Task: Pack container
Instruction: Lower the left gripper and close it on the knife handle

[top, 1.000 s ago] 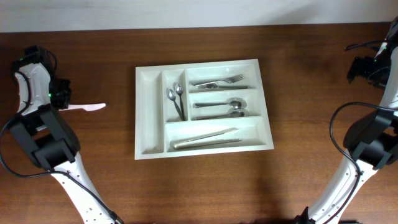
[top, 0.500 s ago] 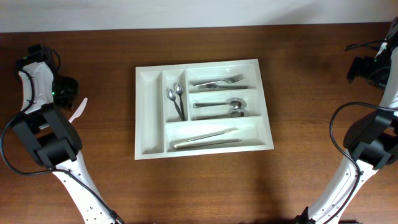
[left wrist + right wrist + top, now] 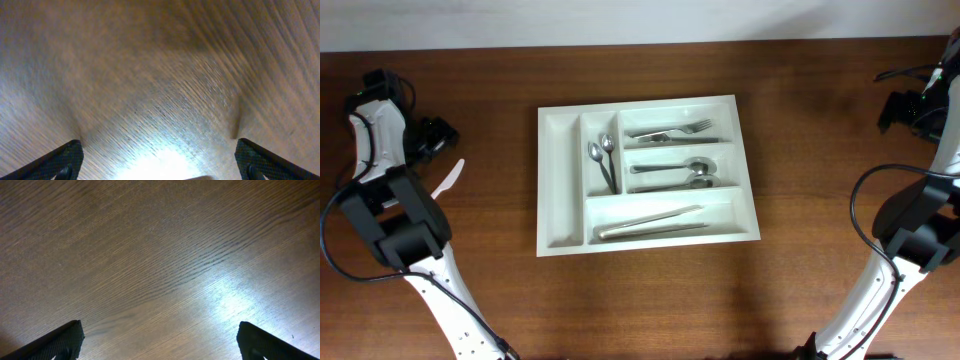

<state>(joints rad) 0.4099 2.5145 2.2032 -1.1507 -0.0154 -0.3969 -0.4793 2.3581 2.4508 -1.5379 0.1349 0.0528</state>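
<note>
Gleaming brown wood table (image 3: 650,300), pale wall (image 3: 620,20) behind; left claw (image 3: 159,161), right claw (image 3: 159,340) apart.

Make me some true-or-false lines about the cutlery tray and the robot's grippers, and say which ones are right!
1. Forks lie in the white tray's top wide compartment. True.
2. The left gripper holds the white plastic utensil. False: its jaws are open and empty; the utensil lies on the table.
3. The tray's leftmost narrow compartment is empty. True.
4. Two small spoons lie outside the tray. False: they lie in its second narrow compartment.
5. The right gripper is open and holds nothing. True.
</note>
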